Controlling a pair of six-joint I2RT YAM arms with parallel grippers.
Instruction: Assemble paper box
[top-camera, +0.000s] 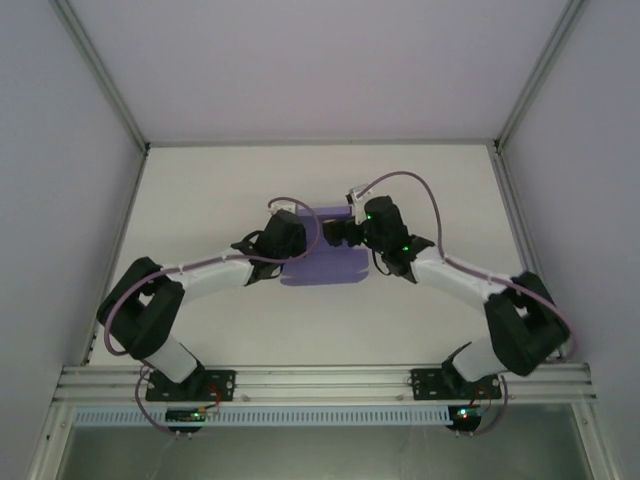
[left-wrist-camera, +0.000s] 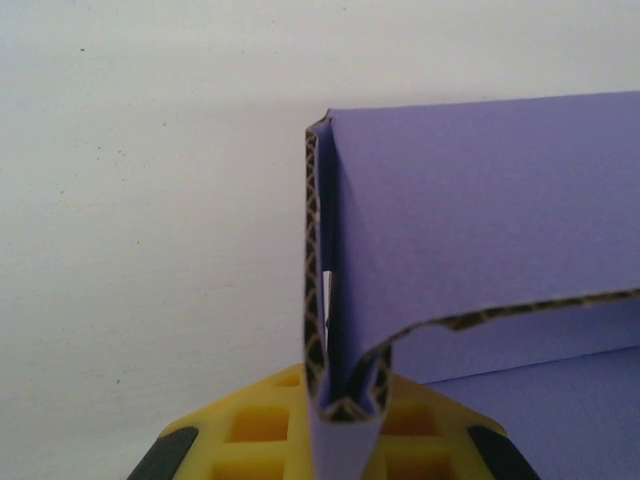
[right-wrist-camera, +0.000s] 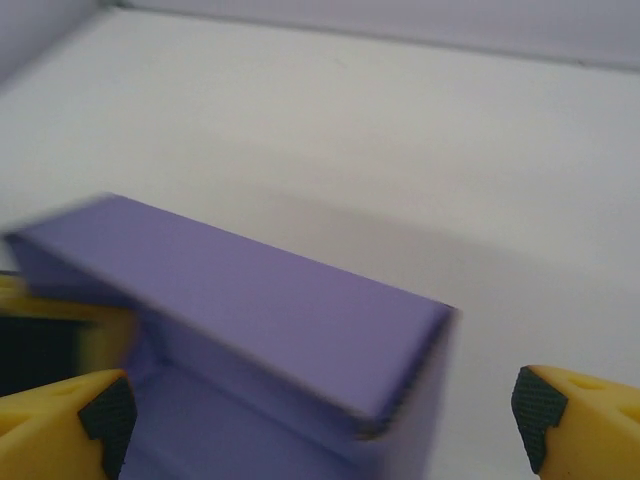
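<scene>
The lavender paper box (top-camera: 322, 266) lies half-formed at the middle of the table between both arms. My left gripper (top-camera: 290, 238) is at its left end. In the left wrist view the yellow fingers (left-wrist-camera: 255, 430) are shut on a doubled-over side wall of the box (left-wrist-camera: 480, 220), whose corrugated edge stands upright between them. My right gripper (top-camera: 345, 232) hovers over the box's far right part. In the right wrist view its fingertips (right-wrist-camera: 100, 415) stand wide apart, open, above a raised, folded long wall of the box (right-wrist-camera: 270, 310). That view is blurred.
The white table (top-camera: 230, 190) is bounded by pale enclosure walls and metal posts (top-camera: 120, 100). An aluminium rail (top-camera: 320, 380) carries both arm bases at the near edge. Purple cables (top-camera: 420, 185) loop over the arms.
</scene>
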